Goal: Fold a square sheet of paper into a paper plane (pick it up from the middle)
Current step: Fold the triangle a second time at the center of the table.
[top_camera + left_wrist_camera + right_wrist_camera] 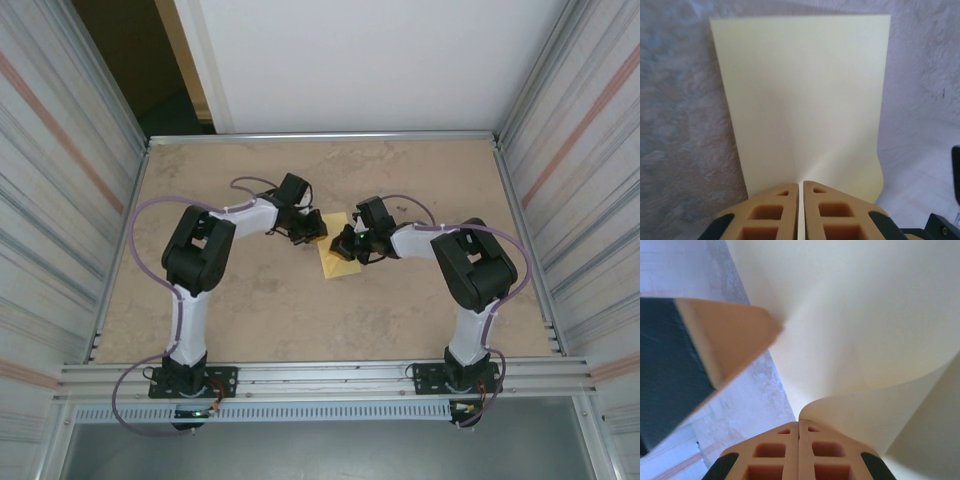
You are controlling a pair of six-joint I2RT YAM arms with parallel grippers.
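**Right pincer closed on the yellow sheet at mid-worktop**

Seen from its own wrist, the left pincer (pixel 801 184) has its tan padded jaws drawn almost together. A sliver of the thin pale yellow sheet of paper (pixel 800 100) shows between them. From those tips the sheet spreads straight ahead over the mottled beige worktop (pixel 250 310), and a faint crease fans out from there. To the right of the tips, its near corner bulges outward.

The right pincer (pixel 799 421) has its jaws pressed flat together. A curled flap of the sheet rises right at its tips and arches over to the right. The rest of the paper spreads ahead of this pincer. Ahead and to its left, one tan-and-black finger (pixel 725 340) of the left pincer pokes in against the paper.

From overhead, the two pincers face each other closely, with the sheet below and between them.
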